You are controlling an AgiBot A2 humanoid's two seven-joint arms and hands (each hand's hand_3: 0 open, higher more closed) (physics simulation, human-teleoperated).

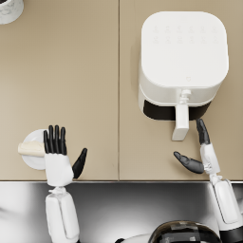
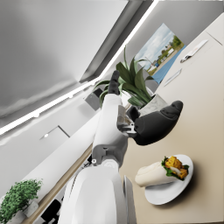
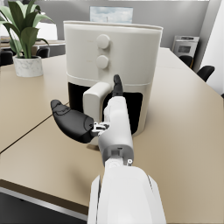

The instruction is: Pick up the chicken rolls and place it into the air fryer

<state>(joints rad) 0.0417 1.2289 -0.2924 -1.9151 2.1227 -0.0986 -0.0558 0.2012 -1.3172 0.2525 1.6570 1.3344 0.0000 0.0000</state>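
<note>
Glossy white forearms, each with a dark robot hand [image 1: 59, 149]

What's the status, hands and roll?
Both hands open: left hand over the plate, right hand by air fryer handle. Chicken roll still plated.

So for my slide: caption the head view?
Open left hand over the plated roll; right hand beside the air fryer handle.

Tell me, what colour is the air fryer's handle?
White, like the body of the air fryer; its handle stands out against the dark drawer opening, best seen in the right wrist view.
</note>
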